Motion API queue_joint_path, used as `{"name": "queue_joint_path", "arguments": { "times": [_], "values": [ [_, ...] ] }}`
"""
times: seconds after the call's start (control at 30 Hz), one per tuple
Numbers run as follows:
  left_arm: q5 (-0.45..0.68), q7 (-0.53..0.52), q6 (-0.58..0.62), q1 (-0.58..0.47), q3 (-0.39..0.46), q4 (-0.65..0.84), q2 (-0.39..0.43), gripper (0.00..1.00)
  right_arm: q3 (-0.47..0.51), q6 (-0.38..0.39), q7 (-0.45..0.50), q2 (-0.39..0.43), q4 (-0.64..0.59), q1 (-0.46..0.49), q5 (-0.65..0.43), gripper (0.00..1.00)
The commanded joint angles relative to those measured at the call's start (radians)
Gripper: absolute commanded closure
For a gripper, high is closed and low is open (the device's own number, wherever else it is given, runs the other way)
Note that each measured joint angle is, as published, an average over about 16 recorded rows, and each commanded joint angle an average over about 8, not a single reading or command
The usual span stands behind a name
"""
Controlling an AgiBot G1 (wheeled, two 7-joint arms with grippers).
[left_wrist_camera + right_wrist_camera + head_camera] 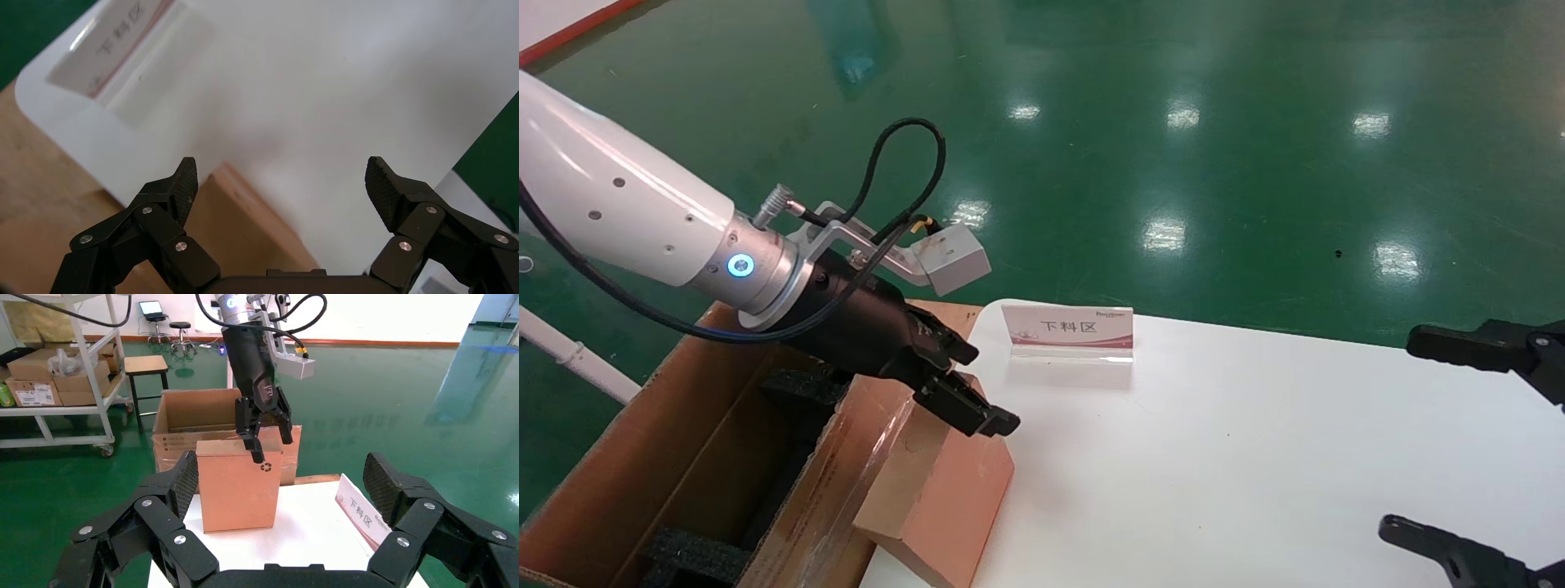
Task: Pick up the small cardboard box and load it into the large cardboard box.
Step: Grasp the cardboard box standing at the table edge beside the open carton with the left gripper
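The small cardboard box (pixel 952 490) stands upright on the white table (pixel 1254 457) at its left edge, with its recycling symbol near the top corner in the right wrist view (pixel 235 490). The large cardboard box (pixel 682 441) stands open just left of it, with black foam inside. My left gripper (pixel 983 388) is open and hovers over the small box's top edge; one finger hangs in front of the top corner. In the left wrist view the box (pixel 245 239) lies near one finger of the gripper (pixel 281 184), ungripped. My right gripper (pixel 1406 433) is open and empty at the table's right.
A small sign card (pixel 1066 331) stands at the table's far edge, right of the left gripper. The green floor lies beyond. In the right wrist view a shelf rack with boxes (pixel 55 373) and a stool (pixel 145 367) stand behind the large carton (pixel 190 416).
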Motion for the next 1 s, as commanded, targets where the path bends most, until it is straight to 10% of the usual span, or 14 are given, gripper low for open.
{"name": "queue_joint_path", "arguments": {
  "times": [0.03, 1.0],
  "values": [
    [-0.002, -0.023, 0.001, -0.035, 0.048, -0.001, 0.002, 0.0, 0.0, 0.0, 0.0, 0.0, 0.0, 0.0, 0.0, 0.0],
    [-0.098, -0.287, -0.026, -0.388, 0.725, -0.001, 0.108, 0.0, -0.002, 0.001, -0.001, 0.001, 0.0, 0.0, 0.002, 0.0]
  ]
}}
